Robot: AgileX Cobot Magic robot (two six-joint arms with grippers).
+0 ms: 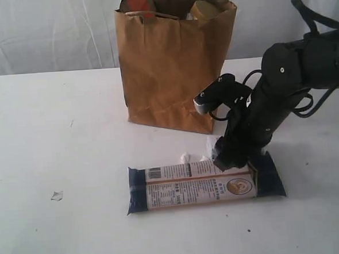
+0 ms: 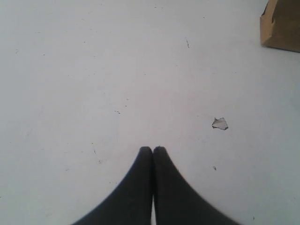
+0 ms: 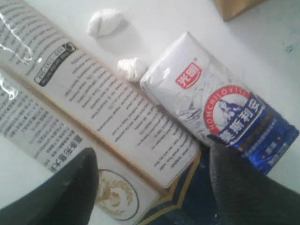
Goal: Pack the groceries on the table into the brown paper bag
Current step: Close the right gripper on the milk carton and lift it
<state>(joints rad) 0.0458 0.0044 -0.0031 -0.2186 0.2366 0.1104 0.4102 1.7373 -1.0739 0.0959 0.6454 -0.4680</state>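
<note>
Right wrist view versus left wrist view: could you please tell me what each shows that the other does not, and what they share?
Only the right wrist view: the long packet, the small packet, two white crumbs, and the open right tool over the long packet. Only the left wrist view: the shut left tool and a paper scrap. Both: the table and a corner of the bag.

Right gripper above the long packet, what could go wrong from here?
1. The open right gripper hangs over one end of the long packet, and the small packet lies right beside that end. Closing might pinch both or shove the small one away.
2. Held by its end, the long packet would probably droop and could snag the bag, whose contents already reach its rim.
</note>
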